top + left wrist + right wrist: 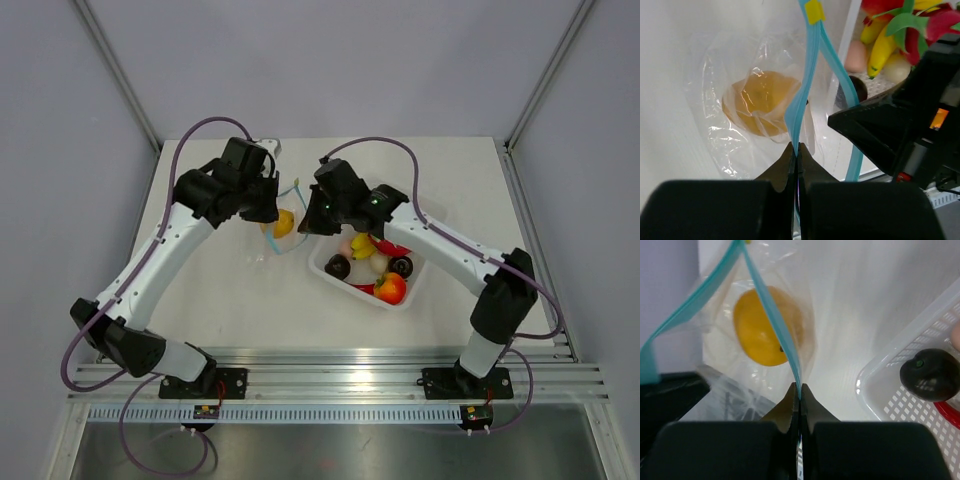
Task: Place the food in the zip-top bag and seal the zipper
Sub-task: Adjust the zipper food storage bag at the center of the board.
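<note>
The zip-top bag point(272, 240) hangs between both grippers at mid-table, with one yellow-orange fruit point(284, 224) inside. Its light blue zipper point(799, 100) gapes in two strands. My left gripper point(795, 150) is shut on one strand, and my right gripper point(800, 387) is shut on the other strand of the zipper point(770, 315). Through the clear plastic the fruit point(760, 335) shows below the strip. More food lies in the white tray point(325, 272): a yellow banana point(362, 246), two dark brown pieces point(338, 266), and a red-orange piece point(391, 288).
The white perforated tray point(890, 365) sits just right of the bag, a dark brown fruit point(932, 372) near its corner. The right arm's black wrist point(880, 130) crowds the left wrist view. Bare white tabletop point(240, 300) lies in front of the bag.
</note>
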### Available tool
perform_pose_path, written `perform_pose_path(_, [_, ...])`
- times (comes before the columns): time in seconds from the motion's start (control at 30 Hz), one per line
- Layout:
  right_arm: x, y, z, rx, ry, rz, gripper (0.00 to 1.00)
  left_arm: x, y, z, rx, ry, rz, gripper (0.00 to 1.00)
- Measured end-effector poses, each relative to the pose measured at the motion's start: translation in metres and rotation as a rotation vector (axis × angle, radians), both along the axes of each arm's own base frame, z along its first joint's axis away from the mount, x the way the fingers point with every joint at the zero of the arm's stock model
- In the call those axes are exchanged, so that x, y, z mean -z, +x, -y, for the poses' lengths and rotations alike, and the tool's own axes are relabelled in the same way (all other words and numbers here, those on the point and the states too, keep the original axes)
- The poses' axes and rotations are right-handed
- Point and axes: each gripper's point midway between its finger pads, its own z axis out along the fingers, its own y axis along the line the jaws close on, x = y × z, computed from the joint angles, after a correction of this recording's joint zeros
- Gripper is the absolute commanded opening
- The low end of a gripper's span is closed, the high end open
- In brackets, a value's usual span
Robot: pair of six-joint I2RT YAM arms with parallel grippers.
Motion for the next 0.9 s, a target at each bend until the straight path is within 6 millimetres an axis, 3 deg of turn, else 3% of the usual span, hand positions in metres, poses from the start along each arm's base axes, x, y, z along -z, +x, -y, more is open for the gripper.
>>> perform_pose_path(0.1, [-0.027,0.001,0.006,0.022,0.055,0.072,0.00,-0.002,0.004,0.000,-0.003,-0.048,0.027,0.00])
perform_pose_path(0.17, [-0.026,0.000,0.013,0.040,0.051,0.092,0.00,0.020,0.005,-0.002,-0.014,-0.048,-0.010,0.00])
perform_pose_path(0.3, [0.022,-0.003,0.022,0.054,-0.047,0.026,0.00,0.092,-0.003,-0.008,-0.032,0.017,-0.185,0.00])
perform_pose_path(0.4, [0.050,-0.004,0.027,0.051,-0.117,-0.019,0.00,0.114,-0.005,-0.008,-0.033,0.051,-0.258,0.00])
perform_pose_path(0.5, [0.039,-0.002,0.028,0.041,-0.135,-0.001,0.00,0.091,0.002,-0.005,-0.032,0.037,-0.229,0.00])
perform_pose_path(0.67, [-0.013,0.015,0.016,0.037,-0.054,0.116,0.00,0.017,0.022,0.000,-0.030,-0.058,-0.012,0.00])
perform_pose_path(0.73, [-0.021,0.016,0.015,0.034,-0.041,0.132,0.00,0.008,0.019,-0.005,-0.041,-0.063,0.015,0.00])
perform_pose_path(0.77, [-0.021,0.016,0.014,0.033,-0.039,0.135,0.09,0.008,0.019,-0.008,-0.048,-0.062,0.019,0.00])
perform_pose_path(0.9, [-0.010,0.017,0.014,0.033,-0.059,0.116,0.70,0.041,0.017,-0.017,-0.073,-0.014,-0.037,0.00])
